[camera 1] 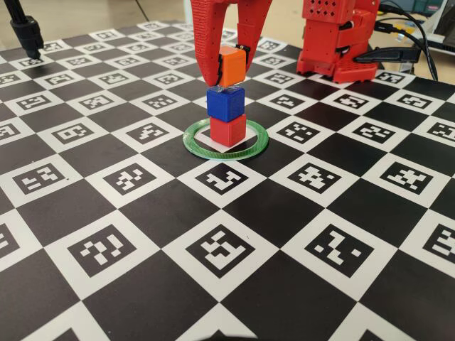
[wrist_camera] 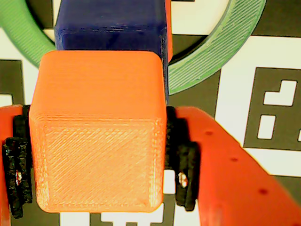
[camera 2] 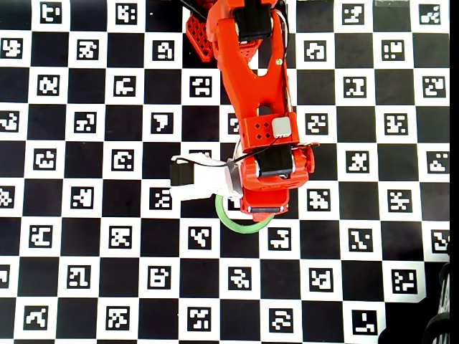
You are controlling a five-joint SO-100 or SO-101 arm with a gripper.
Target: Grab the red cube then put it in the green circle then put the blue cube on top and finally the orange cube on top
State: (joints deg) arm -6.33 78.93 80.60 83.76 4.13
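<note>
Orange cube point(camera 1: 232, 67) held over a 2-cube stack inside the green circle point(camera 1: 195, 145).

From my fixed view I see the red cube point(camera 1: 228, 129) resting inside the green circle, on the white square the ring encloses, with the blue cube point(camera 1: 225, 102) sitting on top of it, turned slightly off square. My gripper point(camera 1: 227, 79) comes down from above the circle with its jaws closed narrow on the orange cube, 1 pad on each side face, as my wrist view shows point(wrist_camera: 96, 157). The orange cube sits directly above the blue cube; I cannot tell whether they touch. In my overhead view the arm point(camera 2: 258, 100) covers all 3 cubes and only an arc of the green circle point(camera 2: 233, 222) shows on the checkered marker board point(camera 2: 86, 236).
</note>
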